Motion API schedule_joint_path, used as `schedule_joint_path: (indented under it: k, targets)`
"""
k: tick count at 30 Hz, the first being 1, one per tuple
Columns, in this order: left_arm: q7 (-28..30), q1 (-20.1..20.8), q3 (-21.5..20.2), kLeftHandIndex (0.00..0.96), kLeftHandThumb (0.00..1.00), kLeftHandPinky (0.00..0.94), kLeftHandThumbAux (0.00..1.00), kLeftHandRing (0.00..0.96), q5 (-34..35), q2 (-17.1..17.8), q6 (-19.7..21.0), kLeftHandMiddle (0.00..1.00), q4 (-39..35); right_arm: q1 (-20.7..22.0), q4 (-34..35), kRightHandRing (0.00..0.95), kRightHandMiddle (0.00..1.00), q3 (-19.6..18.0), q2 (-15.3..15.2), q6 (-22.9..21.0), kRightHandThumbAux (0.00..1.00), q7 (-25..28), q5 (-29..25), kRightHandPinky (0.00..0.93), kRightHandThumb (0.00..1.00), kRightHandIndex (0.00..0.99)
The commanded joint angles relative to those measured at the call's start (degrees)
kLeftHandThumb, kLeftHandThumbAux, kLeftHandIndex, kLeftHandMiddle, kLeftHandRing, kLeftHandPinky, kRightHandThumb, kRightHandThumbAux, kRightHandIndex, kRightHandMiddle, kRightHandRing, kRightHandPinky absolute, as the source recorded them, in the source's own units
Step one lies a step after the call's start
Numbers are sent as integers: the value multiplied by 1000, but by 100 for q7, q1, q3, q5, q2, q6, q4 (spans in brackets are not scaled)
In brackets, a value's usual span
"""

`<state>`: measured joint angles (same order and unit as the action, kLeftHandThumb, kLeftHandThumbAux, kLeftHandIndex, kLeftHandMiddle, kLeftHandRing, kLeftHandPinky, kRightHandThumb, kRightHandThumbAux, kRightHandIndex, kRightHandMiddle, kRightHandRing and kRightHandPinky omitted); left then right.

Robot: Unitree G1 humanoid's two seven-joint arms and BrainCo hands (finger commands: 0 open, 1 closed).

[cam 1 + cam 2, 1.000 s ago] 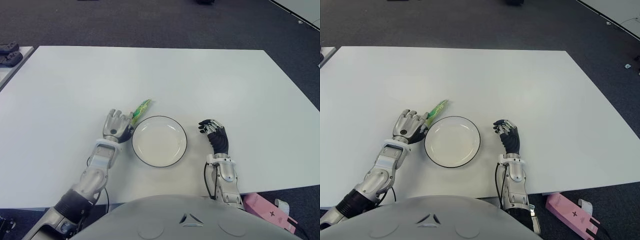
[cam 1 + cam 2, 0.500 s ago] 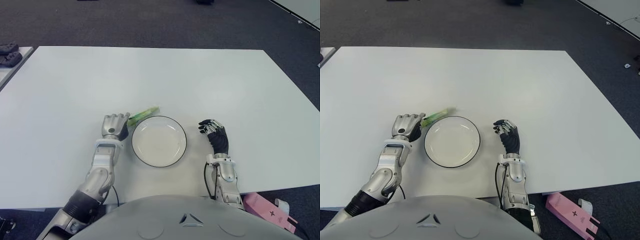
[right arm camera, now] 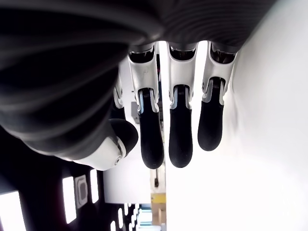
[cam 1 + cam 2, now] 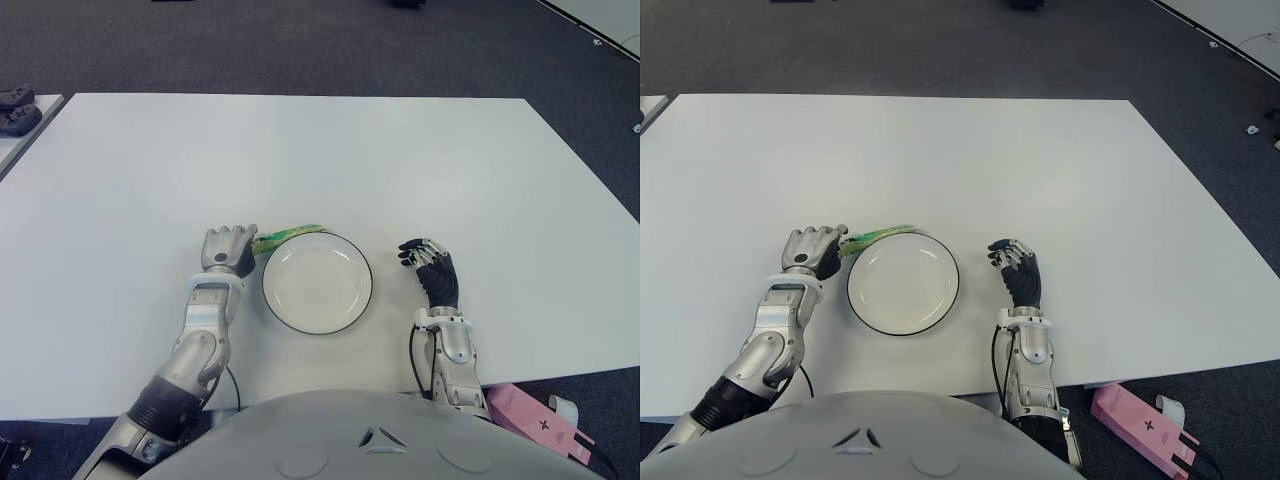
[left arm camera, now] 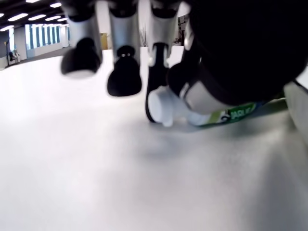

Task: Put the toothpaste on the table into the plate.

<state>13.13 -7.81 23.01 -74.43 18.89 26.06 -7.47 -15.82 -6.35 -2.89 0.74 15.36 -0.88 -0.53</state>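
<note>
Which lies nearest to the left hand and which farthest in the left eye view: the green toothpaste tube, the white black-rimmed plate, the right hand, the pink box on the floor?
1. Green toothpaste tube: gripped at its cap end by the left hand, reaching toward the plate's far rim.
2. White black-rimmed plate: just to the hand's right.
3. Right hand: beyond the plate, idle on its right.
4. Pink box: off the table, far right.

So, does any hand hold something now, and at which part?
The left hand grips the toothpaste at its cap end; the right hand holds nothing.
</note>
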Motion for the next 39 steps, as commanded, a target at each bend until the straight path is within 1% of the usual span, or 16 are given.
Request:
schedule_joint_path:
  k: [1, 9, 27, 30, 35, 38, 39]
  targets:
    - [213, -68, -23, 438, 709, 830, 712, 811, 171, -3, 58, 797, 64, -20, -85, 475, 479, -14, -1, -83, 726, 23, -44, 470, 710, 428]
    - [184, -63, -60, 440, 709, 834, 712, 821, 295, 58, 53, 813, 42, -15, -74, 482, 480, -8, 7, -91, 726, 0, -10, 476, 710, 428]
    - [-192, -60, -288, 441, 709, 815, 710, 809, 623, 167, -84, 811, -1, -9, -82, 481, 483, 14, -5, -39, 726, -20, 51, 478, 709, 428]
    - [-196, -53, -321, 441, 709, 827, 710, 817, 645, 217, -102, 820, -48, -4, -101, 482, 483, 19, -11, -16, 727, -30, 80, 478, 709, 428]
    - [-104, -92, -395, 440, 707, 810, 710, 816, 667, 337, -133, 820, -311, 0, -114, 482, 483, 15, -3, -21, 727, -31, 64, 474, 709, 428]
    - [126, -186, -464, 433, 699, 744, 709, 769, 620, 446, -138, 784, -726, -1, -116, 480, 482, 14, 7, -38, 727, -27, 46, 472, 710, 429]
    - [235, -217, -482, 433, 699, 735, 709, 760, 599, 477, -133, 777, -876, -3, -114, 480, 482, 15, 8, -51, 727, -27, 45, 472, 710, 429]
